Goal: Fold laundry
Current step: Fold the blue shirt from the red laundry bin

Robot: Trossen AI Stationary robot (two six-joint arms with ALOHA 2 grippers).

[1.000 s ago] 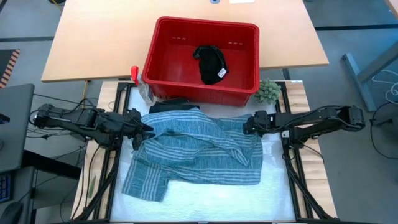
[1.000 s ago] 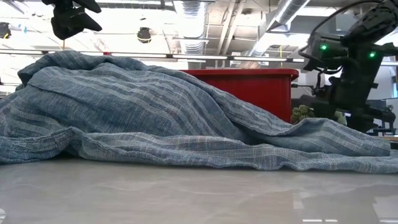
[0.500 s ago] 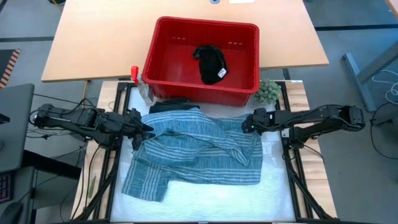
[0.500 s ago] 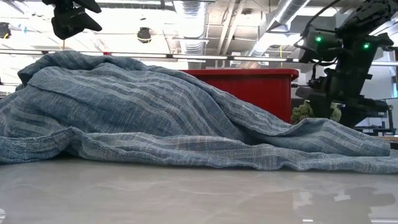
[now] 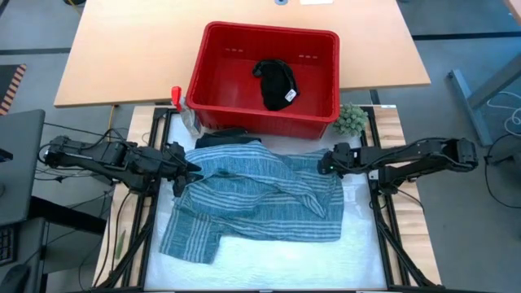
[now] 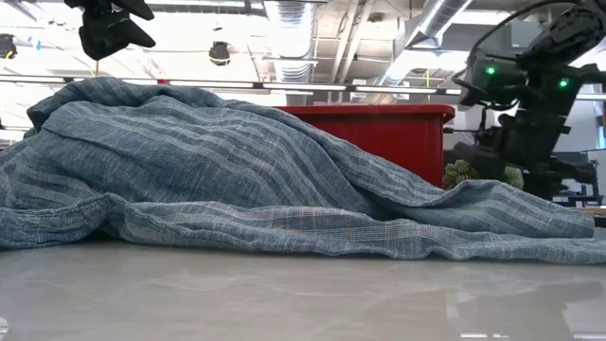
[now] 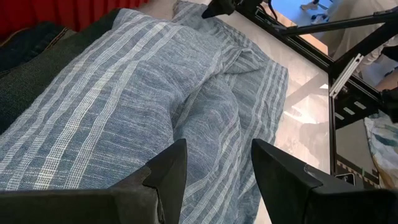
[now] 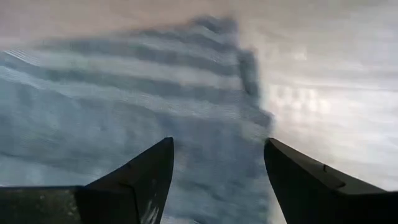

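Across the bench (image 5: 269,252) the grey-blue striped garment (image 5: 256,199) lies rumpled, and the left pincer (image 7: 214,163) and right pincer (image 8: 217,163) flank its far corners, both parted and empty, seemingly poised to pinch and straighten it.

no readable text, label, brand, number or sign shows in any view.

even, bright overhead light fills the high view, with only soft shadows. in the low view the ceiling lights (image 6: 312,38) blow out to white and the glossy surface (image 6: 303,294) mirrors them. the left wrist view is sharp. the right wrist view is hazy and blurred, the striped garment (image 8: 143,93) washed out.
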